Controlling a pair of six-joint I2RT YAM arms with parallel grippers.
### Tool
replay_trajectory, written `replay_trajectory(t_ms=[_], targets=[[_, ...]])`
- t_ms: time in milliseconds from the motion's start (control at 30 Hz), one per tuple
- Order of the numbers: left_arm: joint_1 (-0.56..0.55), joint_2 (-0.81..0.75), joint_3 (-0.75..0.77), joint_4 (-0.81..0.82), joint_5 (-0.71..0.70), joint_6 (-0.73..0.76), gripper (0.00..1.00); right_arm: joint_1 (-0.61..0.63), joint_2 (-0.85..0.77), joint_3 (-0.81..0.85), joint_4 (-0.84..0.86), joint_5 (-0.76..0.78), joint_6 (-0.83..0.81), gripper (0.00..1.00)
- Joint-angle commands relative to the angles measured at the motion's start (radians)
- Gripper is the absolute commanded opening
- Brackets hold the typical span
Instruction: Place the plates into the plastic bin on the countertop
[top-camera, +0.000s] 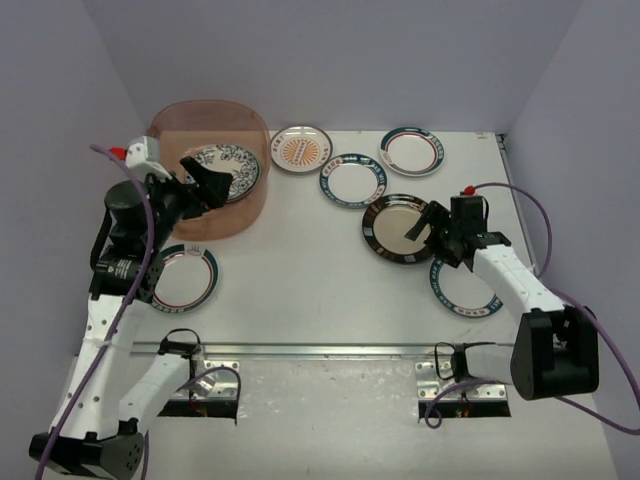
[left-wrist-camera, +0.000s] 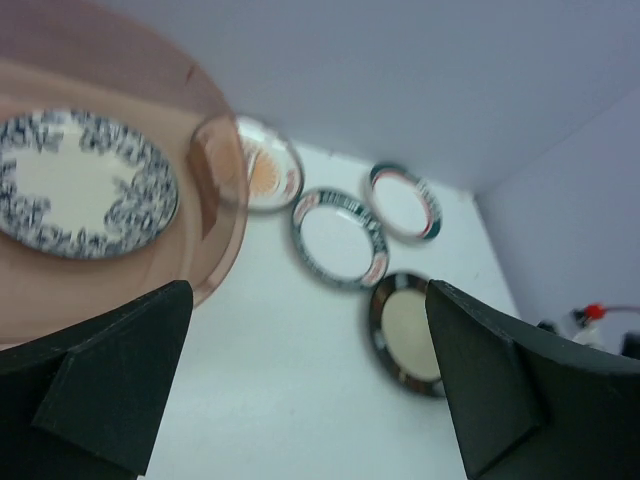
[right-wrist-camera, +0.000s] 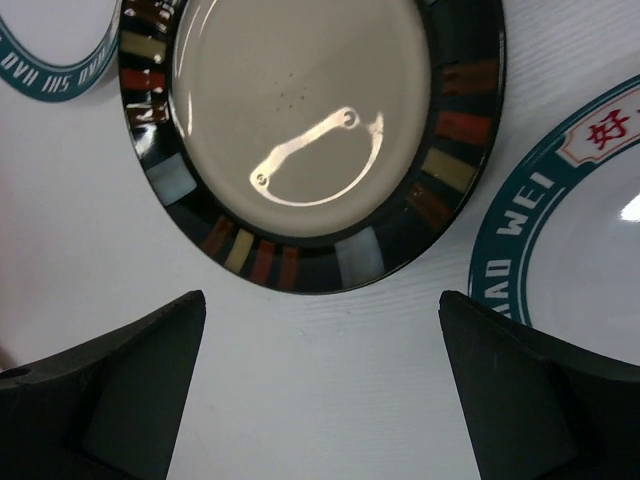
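Note:
The pinkish plastic bin (top-camera: 165, 125) stands at the back left with a blue floral plate (top-camera: 232, 168) lying inside it. My left gripper (top-camera: 205, 185) is open and empty above the bin's near right wall. The left wrist view shows the bin (left-wrist-camera: 215, 215), the floral plate (left-wrist-camera: 85, 185) and my open left gripper (left-wrist-camera: 310, 400). My right gripper (top-camera: 425, 228) is open and empty, low over the near edge of the shiny dark plate (top-camera: 390, 228). The right wrist view shows that plate (right-wrist-camera: 300, 120) just beyond the open gripper (right-wrist-camera: 320, 310).
On the white countertop (top-camera: 300, 280) lie an orange sunburst plate (top-camera: 301, 149), a teal-rimmed plate (top-camera: 352, 180), a teal-and-red rimmed plate (top-camera: 412, 151), another teal-rimmed one (top-camera: 462, 290) under my right arm, and one (top-camera: 185, 277) by my left arm. A metal rail (top-camera: 320, 350) runs along the front.

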Motion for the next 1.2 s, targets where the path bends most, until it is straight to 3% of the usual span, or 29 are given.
replay_trajectory(t_ms=[0,133,333,433,533,600,700,800,867,933,1100,1167], targets=[[0.001,-0.01,-0.127,-0.119,0.016,0.126,1.0,-0.021,-0.002,0.03,-0.009,0.056,0.079,0.99],[-0.007,-0.11,-0.267,-0.054,-0.019,0.133,1.0,-0.008,-0.075,-0.167,0.227,-0.146,0.215,0.99],[-0.007,-0.094,-0.286,-0.065,0.008,0.14,1.0,0.096,-0.173,-0.27,0.28,0.046,0.363,0.99],[-0.007,-0.098,-0.291,-0.061,0.019,0.139,1.0,0.101,-0.201,-0.356,0.436,0.08,0.412,0.99],[-0.009,-0.101,-0.298,-0.059,0.025,0.139,1.0,0.075,-0.133,-0.237,0.394,0.09,0.207,0.99],[-0.013,-0.096,-0.3,-0.055,0.036,0.139,1.0,0.014,-0.046,-0.141,0.378,-0.03,0.085,0.99],[-0.02,-0.091,-0.3,-0.055,0.042,0.14,1.0,-0.058,0.185,0.128,0.183,-0.166,-0.141,0.99],[-0.025,-0.1,-0.306,-0.053,0.055,0.138,1.0,-0.073,0.313,0.299,0.037,-0.03,-0.309,0.99],[-0.026,-0.109,-0.307,-0.051,0.055,0.137,1.0,-0.074,0.357,0.324,0.045,0.029,-0.438,0.99],[-0.026,-0.112,-0.308,-0.049,0.053,0.137,1.0,-0.081,0.404,0.329,0.086,0.085,-0.507,0.99],[-0.039,-0.109,-0.313,-0.046,0.076,0.139,1.0,-0.221,0.57,0.478,0.041,-0.129,-0.639,0.99],[-0.053,-0.109,-0.314,-0.044,0.079,0.139,1.0,-0.242,0.635,0.548,-0.027,-0.134,-0.674,0.99]])
